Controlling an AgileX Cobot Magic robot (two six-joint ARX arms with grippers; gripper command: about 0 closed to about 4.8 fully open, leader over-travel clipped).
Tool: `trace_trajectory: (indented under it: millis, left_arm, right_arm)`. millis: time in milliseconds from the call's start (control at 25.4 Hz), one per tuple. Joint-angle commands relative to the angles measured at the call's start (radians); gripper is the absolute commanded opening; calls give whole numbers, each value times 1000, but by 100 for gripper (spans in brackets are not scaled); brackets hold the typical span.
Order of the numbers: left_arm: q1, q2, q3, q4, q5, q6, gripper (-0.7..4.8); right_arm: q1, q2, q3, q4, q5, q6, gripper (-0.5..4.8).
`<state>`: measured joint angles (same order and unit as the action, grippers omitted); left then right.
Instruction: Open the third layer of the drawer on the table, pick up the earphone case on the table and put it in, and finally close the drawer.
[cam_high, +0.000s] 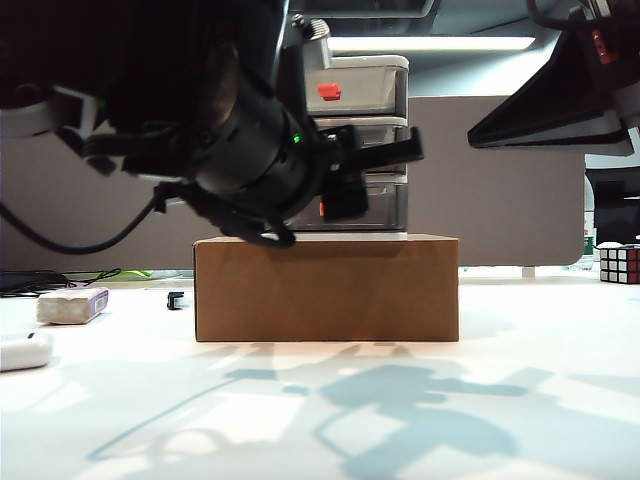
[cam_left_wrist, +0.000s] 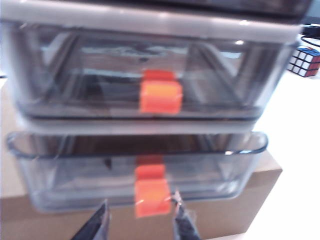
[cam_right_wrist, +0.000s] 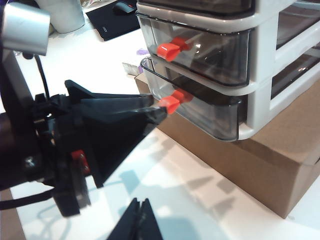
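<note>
The drawer (cam_high: 385, 75), a white three-tier unit, stands on a brown cardboard box (cam_high: 326, 288). Its third layer (cam_left_wrist: 75, 180) sticks out a little, so its rim shows. My left gripper (cam_left_wrist: 141, 215) is open in front of it, with the orange-red handle (cam_left_wrist: 151, 197) between the spread fingers. The right wrist view shows the same: the left gripper (cam_right_wrist: 159, 107) at the lowest handle (cam_right_wrist: 170, 104). My right gripper (cam_right_wrist: 140, 202) is shut and empty, hanging high at the right (cam_high: 480, 135). The white earphone case (cam_high: 22, 352) lies on the table (cam_high: 520, 400) at the far left.
A whitish block with a purple edge (cam_high: 72, 305) lies behind the case. A small dark object (cam_high: 176, 299) sits left of the box. A Rubik's cube (cam_high: 620, 263) stands at the far right. The left arm's bulk (cam_high: 230, 130) hides much of the drawer unit.
</note>
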<state>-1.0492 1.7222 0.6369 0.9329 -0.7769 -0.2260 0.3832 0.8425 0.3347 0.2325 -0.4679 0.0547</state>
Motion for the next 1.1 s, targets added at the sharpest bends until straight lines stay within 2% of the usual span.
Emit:
trace_trajectory:
  millis: [39,591,1103]
  left_arm:
    - [-2,25,39,9,7,63,157]
    - [31,55,62,11,-12,80,156]
    - [42,55,65,11,32,76,142]
  right_arm:
    - [2,-2,6,19,-5,-4,-5]
    - [1,-2,6,18,-5,-3,-5]
    - [1,-2,6,18,-5,-3,-5]
